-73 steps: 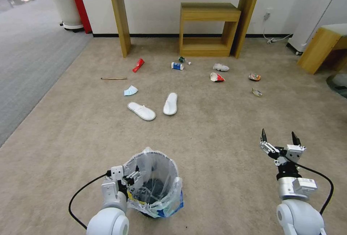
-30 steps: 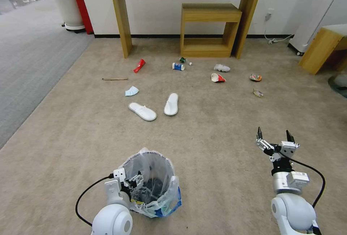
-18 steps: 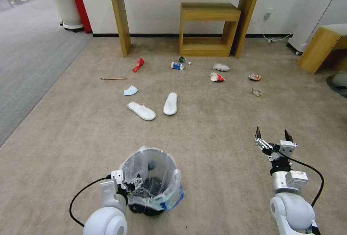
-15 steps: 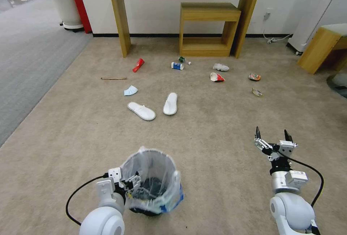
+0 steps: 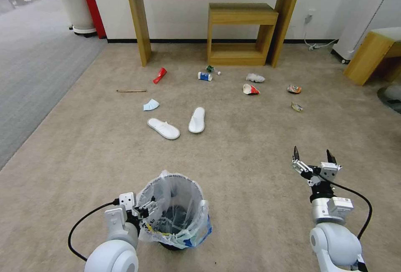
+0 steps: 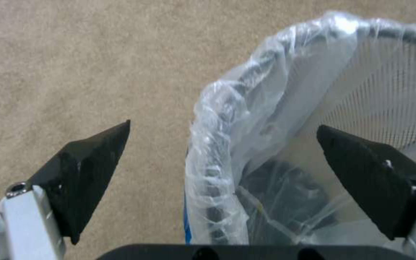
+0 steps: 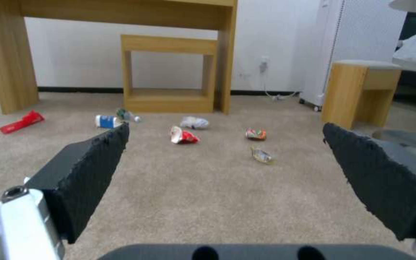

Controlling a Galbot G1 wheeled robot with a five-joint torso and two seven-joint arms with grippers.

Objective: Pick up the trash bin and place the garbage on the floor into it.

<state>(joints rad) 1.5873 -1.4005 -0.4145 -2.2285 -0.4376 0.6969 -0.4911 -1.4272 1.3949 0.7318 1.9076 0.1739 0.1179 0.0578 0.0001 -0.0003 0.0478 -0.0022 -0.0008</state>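
The trash bin point(image 5: 173, 211), black with a crinkly whitish bag, stands on the beige floor point(image 5: 250, 159) close in front of me. My left gripper point(image 5: 149, 208) is open and straddles the bin's near-left rim point(image 6: 217, 144), with one finger outside and one inside the bag. Off to the right my right gripper point(image 5: 310, 156) hovers open and empty above the carpet. The garbage lies farther ahead: two white slippers point(image 5: 163, 128) point(image 5: 197, 120), a blue mask point(image 5: 151, 105), a stick point(image 5: 131, 91), a red wrapper point(image 5: 159, 75), a blue-white cup point(image 5: 204, 76), a tissue point(image 5: 255, 78), a red-white cup point(image 7: 183, 135) and a crushed can point(image 5: 294, 89).
A tall wooden desk point(image 5: 138, 21) and a low wooden shelf point(image 5: 242, 34) stand against the far wall. A wooden stool point(image 5: 369, 57) is at the right. Grey ribbed carpet point(image 5: 29, 75), a white planter point(image 5: 77, 11) and a red container point(image 5: 94, 8) lie to the left.
My left arm has shifted a little to the left at the bin's rim, and the bin has rocked slightly. The right gripper has crept a little to the left. The litter has not moved.
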